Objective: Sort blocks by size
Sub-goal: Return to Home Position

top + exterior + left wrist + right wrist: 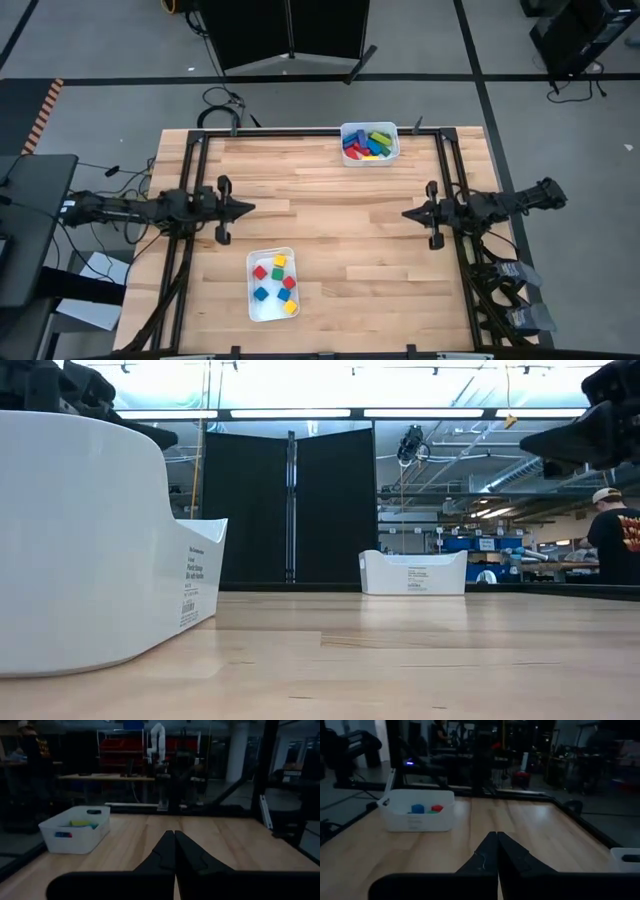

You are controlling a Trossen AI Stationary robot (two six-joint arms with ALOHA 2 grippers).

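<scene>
Wooden counter (340, 230) carries two white trays, and all blocks in view lie inside them. Far tray (370, 126), at the counter's far edge just right of its middle, holds the longer bars (368, 143) in blue, red, green and yellow, piled together. Near tray (262, 310), toward the counter's near edge and left of its middle, holds the small cubes (278, 272): two red, two blue, two yellow and one green, lying apart from one another. Left gripper (248, 208) hovers above the counter's left half, pointing toward its middle; its fingers (165, 851) are pressed together with nothing between them. Right gripper (408, 213) hovers above the counter's right half, facing the left one, likewise clenched on nothing. Both grippers are well apart from each tray: the bars lie toward the counter's far edge from them, the cubes toward its near edge. A person (615, 532) stands in the room beyond the counter.
</scene>
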